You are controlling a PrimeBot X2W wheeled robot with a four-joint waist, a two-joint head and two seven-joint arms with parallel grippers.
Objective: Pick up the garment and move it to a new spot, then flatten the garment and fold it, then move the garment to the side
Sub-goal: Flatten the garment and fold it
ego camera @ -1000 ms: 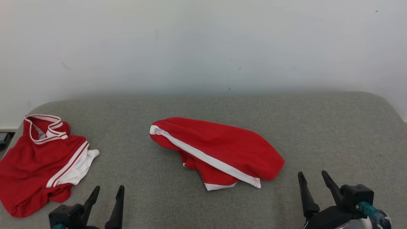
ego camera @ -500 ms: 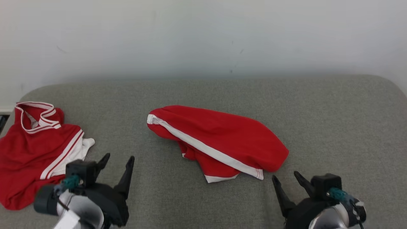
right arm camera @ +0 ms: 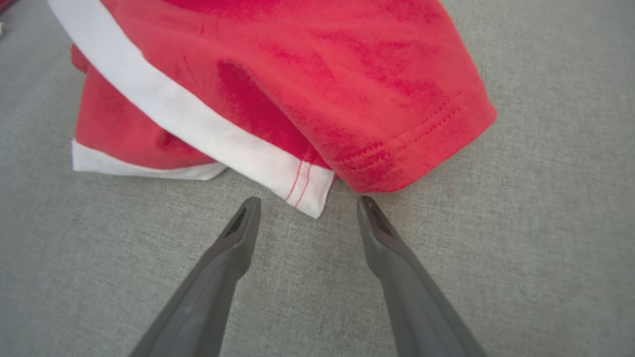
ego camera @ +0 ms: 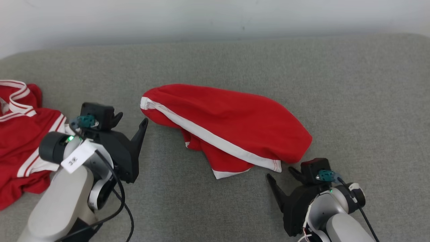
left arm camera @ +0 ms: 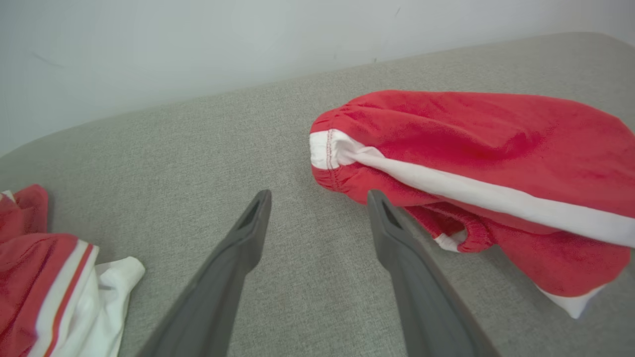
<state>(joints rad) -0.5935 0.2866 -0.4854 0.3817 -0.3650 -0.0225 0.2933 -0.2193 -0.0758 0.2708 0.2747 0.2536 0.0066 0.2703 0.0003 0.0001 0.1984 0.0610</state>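
Note:
The garment (ego camera: 235,124) is a crumpled pair of red shorts with a white side stripe, lying mid-surface; it also fills the right of the left wrist view (left arm camera: 471,134) and the top of the right wrist view (right arm camera: 322,74). My left gripper (ego camera: 131,118) is open just left of its waistband end, fingers (left arm camera: 248,238) close to the cloth but apart from it. My right gripper (ego camera: 280,172) is open at the garment's near right corner, and in the right wrist view (right arm camera: 308,199) its tips stand just short of the white hem.
A second red garment with white trim (ego camera: 23,141) lies crumpled at the far left, behind my left arm (left arm camera: 44,282). The grey fabric surface (ego camera: 352,101) stretches to a pale wall (ego camera: 201,16) at the back.
The head camera has tilted down. Both arms have reached forward from the bottom edge to the garment's two ends. Both grippers stay open; the garment lies as before.

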